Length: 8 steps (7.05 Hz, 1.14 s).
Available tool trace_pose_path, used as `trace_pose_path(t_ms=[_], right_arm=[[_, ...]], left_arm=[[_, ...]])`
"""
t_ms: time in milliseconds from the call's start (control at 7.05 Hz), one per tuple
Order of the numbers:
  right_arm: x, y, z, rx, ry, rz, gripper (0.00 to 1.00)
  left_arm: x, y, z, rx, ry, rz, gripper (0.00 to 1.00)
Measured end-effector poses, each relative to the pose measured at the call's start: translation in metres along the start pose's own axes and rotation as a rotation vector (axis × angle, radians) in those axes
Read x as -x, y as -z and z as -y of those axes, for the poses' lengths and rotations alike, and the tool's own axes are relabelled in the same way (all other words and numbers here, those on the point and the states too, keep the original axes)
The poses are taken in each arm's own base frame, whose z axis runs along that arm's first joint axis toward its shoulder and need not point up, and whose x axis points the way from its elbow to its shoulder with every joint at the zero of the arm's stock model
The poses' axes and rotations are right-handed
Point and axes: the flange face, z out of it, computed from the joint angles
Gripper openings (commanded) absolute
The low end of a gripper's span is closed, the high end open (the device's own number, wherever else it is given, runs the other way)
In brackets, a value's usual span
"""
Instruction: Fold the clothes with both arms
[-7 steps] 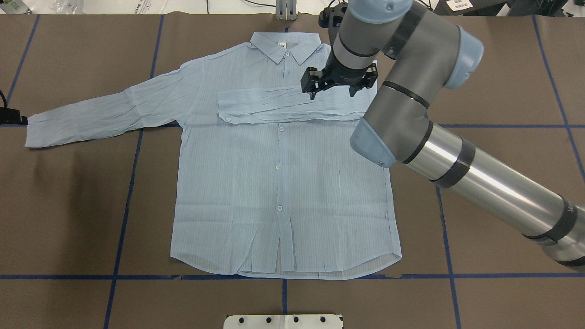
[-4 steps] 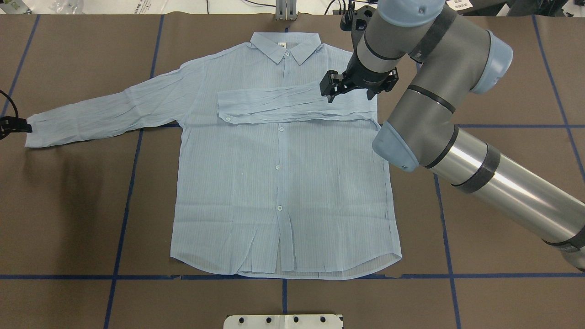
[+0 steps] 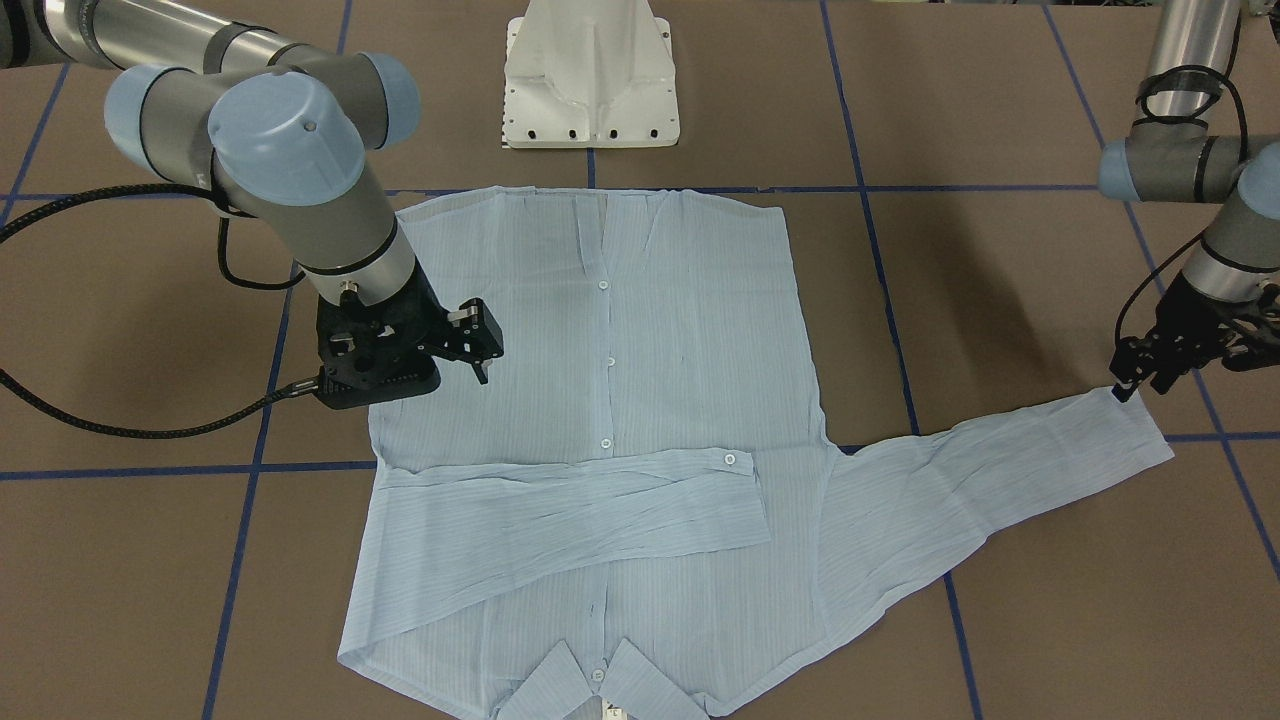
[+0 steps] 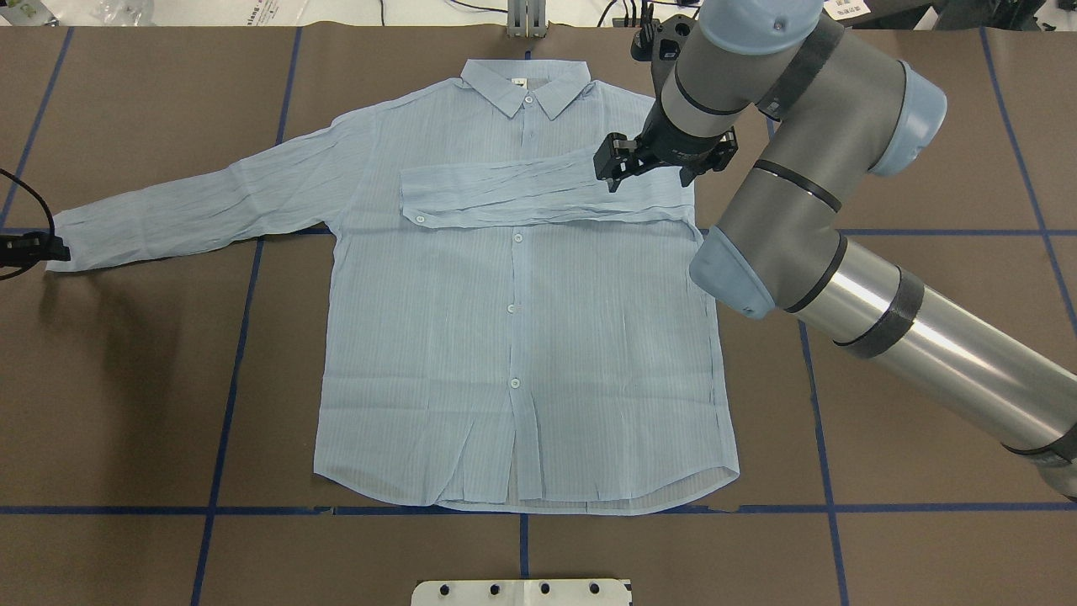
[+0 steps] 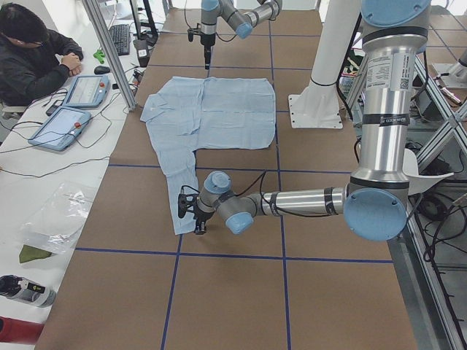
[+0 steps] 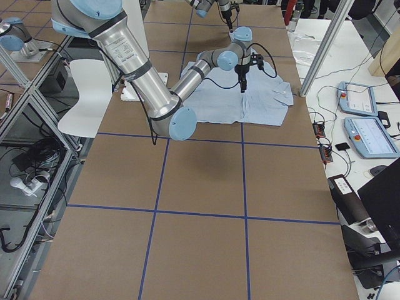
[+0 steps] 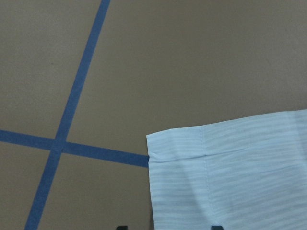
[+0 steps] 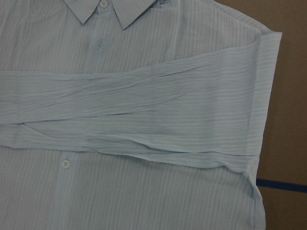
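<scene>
- Front-facing view: shows the shirt (image 3: 620, 330) flat on the surface (image 3: 1000, 250), with the folded sleeve (image 3: 570, 510) across the chest and the outstretched sleeve (image 3: 980, 470) to the side; places the right gripper (image 3: 478, 352), released and empty, over the shirt's edge, and the left gripper (image 3: 1135, 385) at the cuff (image 3: 1135, 425).
- Overhead view: confirms the right gripper (image 4: 646, 172) spread wide above the folded sleeve (image 4: 522, 189), holding nothing.
- Left wrist view: finds the cuff (image 7: 177, 191) between parted fingertips (image 7: 217, 228), not yet pinched.
- Judged step: second sleeve fold; calls for closing on the cuff, then carrying it across the chest.
</scene>
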Motion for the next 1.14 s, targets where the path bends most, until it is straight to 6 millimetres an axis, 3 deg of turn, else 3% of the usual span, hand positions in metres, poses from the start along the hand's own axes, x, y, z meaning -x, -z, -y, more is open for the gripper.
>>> trace_pose_path(t_ms=[1135], right_arm=[[0.0034,-0.0053,-0.0026,0.007,0.003,-0.003,0.99]], left_arm=[[0.0040,-0.0040,-0.0025,0.002,0.000,0.015,0.46]])
